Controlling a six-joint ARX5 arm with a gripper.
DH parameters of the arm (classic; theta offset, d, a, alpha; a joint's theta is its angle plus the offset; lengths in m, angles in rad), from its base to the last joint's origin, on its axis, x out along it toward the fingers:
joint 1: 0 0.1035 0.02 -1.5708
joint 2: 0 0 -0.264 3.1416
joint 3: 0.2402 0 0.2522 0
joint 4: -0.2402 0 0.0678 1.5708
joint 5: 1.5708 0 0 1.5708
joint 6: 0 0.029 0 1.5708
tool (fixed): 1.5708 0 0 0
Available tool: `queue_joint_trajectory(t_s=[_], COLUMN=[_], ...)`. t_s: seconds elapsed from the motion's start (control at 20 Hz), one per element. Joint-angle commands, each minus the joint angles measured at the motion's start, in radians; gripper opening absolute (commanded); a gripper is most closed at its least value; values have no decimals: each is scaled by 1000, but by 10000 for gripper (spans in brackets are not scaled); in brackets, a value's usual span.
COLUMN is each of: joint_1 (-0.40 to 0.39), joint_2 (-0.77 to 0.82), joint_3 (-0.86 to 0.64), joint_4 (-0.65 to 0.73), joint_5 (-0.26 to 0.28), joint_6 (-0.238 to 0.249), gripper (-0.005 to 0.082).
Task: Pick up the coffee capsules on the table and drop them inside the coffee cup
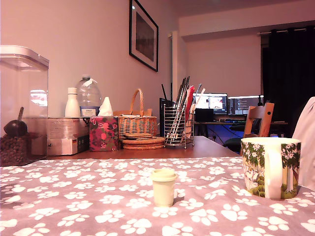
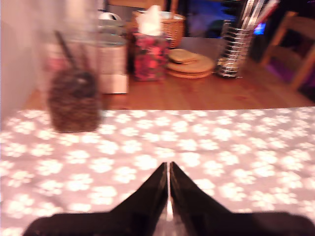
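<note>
Exterior view: one pale cream capsule (image 1: 163, 187) upright on paw-print cloth (image 1: 74, 196), mid-table
Mug (image 1: 270, 167): white w/ green trees, at exterior view's right, apart from capsule
Behind: wire holder (image 1: 178, 128), basket (image 1: 137, 122), tissue box (image 1: 103, 132)
Gripper (image 2: 169, 169): fingers pressed together, nothing pinched, over cloth; wrist view blurry

— What is the table (image 1: 206, 146) made of?
— Brown wood with a smooth, faintly shiny top, under a matt cloth (image 1: 88, 196) printed with paw prints.
— And the capsule (image 1: 163, 187)?
— Pale plastic, smooth and dull. The mug (image 1: 270, 167) looks like glossy ceramic.
— Further back?
— A woven wicker basket (image 1: 137, 123), a shiny metal wire holder (image 1: 178, 127), a clear plastic container (image 1: 22, 105).
— The gripper (image 2: 169, 169)?
— Black, slightly glossy.
</note>
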Motion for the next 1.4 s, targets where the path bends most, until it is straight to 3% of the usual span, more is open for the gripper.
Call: queue_joint_trajectory(t_s=[0.0, 0.15, 0.4, 0.75, 0.95, 1.2, 1.35], joint_1=[3, 2, -35, -217, -392, -612, -700], joint_2=[8, 9, 13, 134, 271, 467, 566], joint_3=[-14, -14, -14, -14, -14, -14, -14], joint_4=[32, 77, 116, 220, 301, 413, 469], joint_5=[38, 126, 191, 211, 190, 84, 23], joint_6=[-37, -39, -39, -40, -28, 32, 60], gripper=[-21, -21, -21, -21, -21, -21, -21])
